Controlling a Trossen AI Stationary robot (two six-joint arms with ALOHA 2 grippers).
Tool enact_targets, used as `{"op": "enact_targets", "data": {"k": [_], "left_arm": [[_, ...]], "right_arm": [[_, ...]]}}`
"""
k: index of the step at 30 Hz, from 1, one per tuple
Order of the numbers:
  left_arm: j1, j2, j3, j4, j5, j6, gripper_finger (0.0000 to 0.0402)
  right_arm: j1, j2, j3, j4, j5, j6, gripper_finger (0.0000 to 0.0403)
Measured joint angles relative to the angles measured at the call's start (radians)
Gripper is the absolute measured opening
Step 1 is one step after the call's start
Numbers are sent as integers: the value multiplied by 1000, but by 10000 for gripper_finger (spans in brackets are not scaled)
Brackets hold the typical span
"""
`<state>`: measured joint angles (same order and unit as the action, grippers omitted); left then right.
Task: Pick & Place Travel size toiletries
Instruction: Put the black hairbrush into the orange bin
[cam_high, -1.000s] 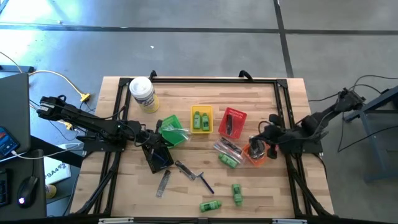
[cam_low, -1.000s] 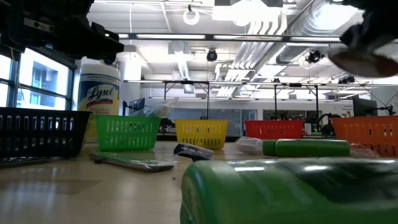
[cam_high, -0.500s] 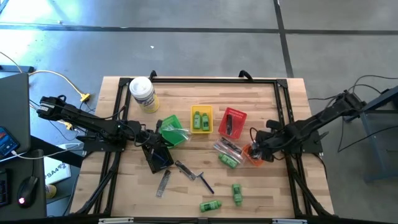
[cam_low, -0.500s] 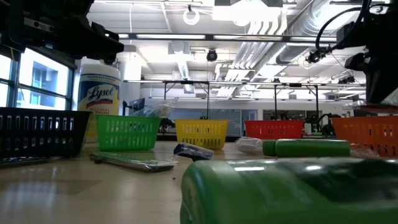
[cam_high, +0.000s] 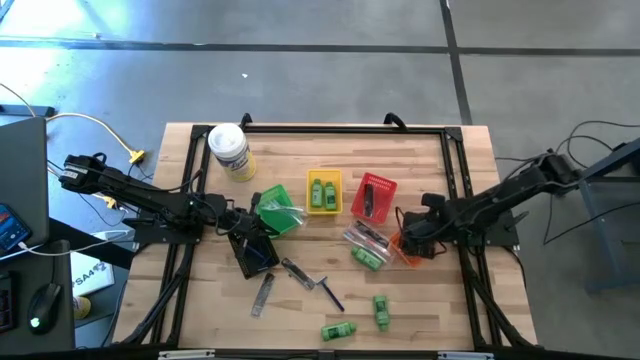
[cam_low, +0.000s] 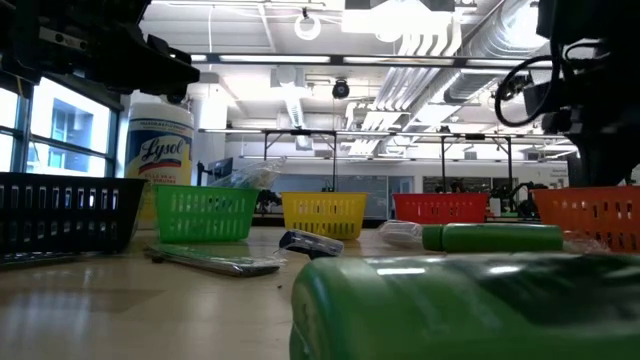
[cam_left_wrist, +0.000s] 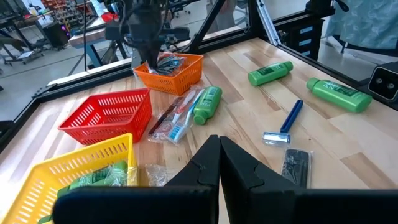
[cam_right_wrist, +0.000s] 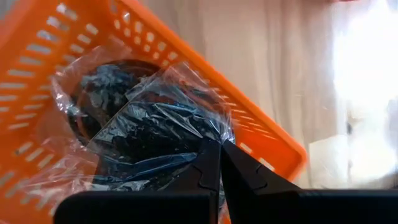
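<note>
The toiletries lie spread over the wooden table. In the high view, green mini bottles (cam_high: 338, 329) (cam_high: 381, 311) (cam_high: 368, 257), a dark blue razor (cam_high: 326, 288), a grey comb (cam_high: 263, 293) and a clear packet of sticks (cam_high: 365, 237) rest flat on the wood. More green bottles lie in the yellow basket (cam_high: 323, 191). Dark round pieces in clear wrap (cam_right_wrist: 137, 124) sit in the orange basket (cam_right_wrist: 37, 74). My right gripper (cam_right_wrist: 219, 149) hangs shut right over that wrap (cam_high: 405, 238). My left gripper (cam_left_wrist: 219, 144) waits shut above the black basket (cam_high: 252, 252). My right gripper comes from above, pointing down into the orange basket. Its shut fingertips (cam_right_wrist: 211, 155) stand at the clear wrap of the dark pieces (cam_right_wrist: 186, 124). Whether they touch the wrap I cannot tell.
A white canister with a yellow label (cam_high: 230, 150) stands at the far left corner. The green basket (cam_high: 275, 212) and the red basket (cam_high: 374, 196) sit in a row with the yellow one. A black frame rail (cam_high: 340, 128) borders the table. Bare wood lies along the near edge.
My right gripper has moved almost straight down, from high above the orange basket to low over it. The toiletries and baskets have stayed where they were.
</note>
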<state>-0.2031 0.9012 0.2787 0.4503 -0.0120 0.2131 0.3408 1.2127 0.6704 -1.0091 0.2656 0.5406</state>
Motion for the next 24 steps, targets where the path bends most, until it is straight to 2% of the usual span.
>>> {"op": "enact_targets", "data": {"k": [9, 12, 16, 19, 24], "left_arm": [[0, 0, 0, 0, 0, 0, 0], [0, 0, 0, 3, 0, 0, 0], [0, 0, 0, 3, 0, 0, 0], [0, 0, 0, 3, 0, 0, 0], [0, 0, 0, 3, 0, 0, 0]], "right_arm": [[-3, 95, 0, 20, -44, -15, 3], [-3, 101, 0, 63, -95, -16, 3], [-3, 89, 0, 99, -107, -6, 8], [-3, 72, 0, 101, -106, 16, 34], [-3, 72, 0, 86, -115, 38, 106]]}}
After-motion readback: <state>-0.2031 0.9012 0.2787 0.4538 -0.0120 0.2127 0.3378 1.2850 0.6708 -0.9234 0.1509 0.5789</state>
